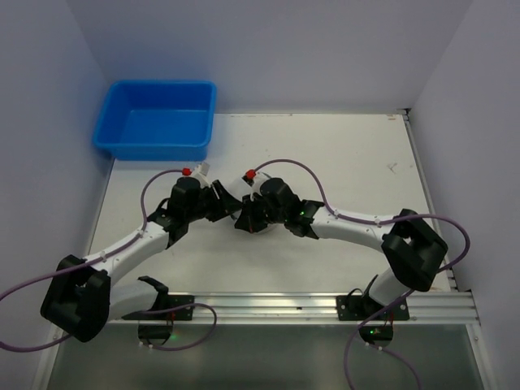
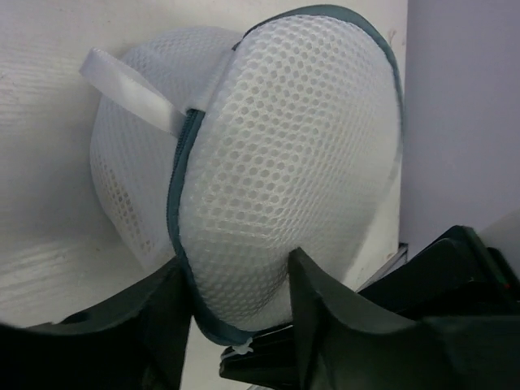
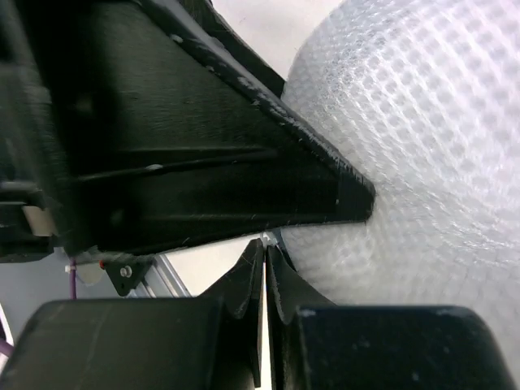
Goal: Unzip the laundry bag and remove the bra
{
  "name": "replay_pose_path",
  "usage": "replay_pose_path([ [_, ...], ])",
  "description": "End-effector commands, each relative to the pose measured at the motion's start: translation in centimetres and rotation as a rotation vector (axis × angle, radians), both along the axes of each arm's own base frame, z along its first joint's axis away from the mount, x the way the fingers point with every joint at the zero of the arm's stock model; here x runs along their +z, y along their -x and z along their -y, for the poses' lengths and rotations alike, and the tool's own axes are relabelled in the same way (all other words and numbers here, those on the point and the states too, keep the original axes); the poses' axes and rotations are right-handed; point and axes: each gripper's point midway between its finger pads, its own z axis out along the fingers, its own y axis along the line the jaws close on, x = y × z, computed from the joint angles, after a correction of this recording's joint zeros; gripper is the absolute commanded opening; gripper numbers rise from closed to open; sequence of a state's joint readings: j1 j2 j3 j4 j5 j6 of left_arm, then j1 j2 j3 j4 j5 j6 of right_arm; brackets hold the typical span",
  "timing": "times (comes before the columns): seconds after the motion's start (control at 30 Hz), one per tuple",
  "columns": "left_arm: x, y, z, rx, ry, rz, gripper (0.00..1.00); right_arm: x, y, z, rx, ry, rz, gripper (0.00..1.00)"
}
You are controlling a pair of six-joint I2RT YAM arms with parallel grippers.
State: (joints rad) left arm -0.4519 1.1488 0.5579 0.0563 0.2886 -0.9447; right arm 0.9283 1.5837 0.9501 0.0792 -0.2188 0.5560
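Observation:
The laundry bag (image 2: 284, 162) is a white mesh drum with a teal zipper line (image 2: 180, 162) round its rim and a white strap loop (image 2: 130, 81). My left gripper (image 2: 240, 284) is closing on the bag, one finger on each side of its lower part. In the top view the bag (image 1: 230, 197) is mostly hidden between my left gripper (image 1: 219, 203) and my right gripper (image 1: 244, 215) at the table's middle. My right gripper (image 3: 266, 248) is shut, its tips pinching the small white zipper pull (image 3: 266, 238) at the bag's (image 3: 422, 146) rim. The bra is hidden.
A blue plastic tub (image 1: 158, 118) stands at the back left of the white table (image 1: 341, 162). White walls close in the left, back and right. A metal rail (image 1: 284, 305) runs along the near edge between the arm bases.

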Motion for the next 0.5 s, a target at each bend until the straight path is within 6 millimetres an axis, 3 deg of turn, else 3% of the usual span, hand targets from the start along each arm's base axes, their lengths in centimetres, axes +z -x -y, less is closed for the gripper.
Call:
replay_pose_path([
  [0.0, 0.8, -1.0, 0.7, 0.026, 0.033, 0.038, 0.45, 2.9, -0.9, -0.2, -0.035, -0.059, 0.064, 0.0],
  [0.07, 0.5, -1.1, 0.4, 0.04, 0.016, 0.039, 0.26, 2.6, -0.6, 0.7, -0.038, -0.034, 0.064, 0.0],
  [0.1, 1.0, -1.3, 0.2, 0.047, 0.013, 0.051, 0.11, 2.2, -0.5, 1.2, -0.041, -0.011, 0.079, 0.0],
  [0.17, 0.9, -1.5, -0.4, 0.066, -0.029, 0.058, 0.0, 1.5, -0.7, 3.0, -0.077, 0.047, 0.103, 0.0],
  [0.37, 1.3, -1.4, -0.8, 0.036, -0.061, 0.074, 0.0, -1.3, -1.7, 9.9, -0.175, 0.183, 0.082, 0.0],
  [0.47, 1.3, -0.8, -0.6, -0.016, -0.054, 0.069, 0.0, -1.3, -3.4, 13.1, -0.243, 0.194, 0.059, 0.0],
])
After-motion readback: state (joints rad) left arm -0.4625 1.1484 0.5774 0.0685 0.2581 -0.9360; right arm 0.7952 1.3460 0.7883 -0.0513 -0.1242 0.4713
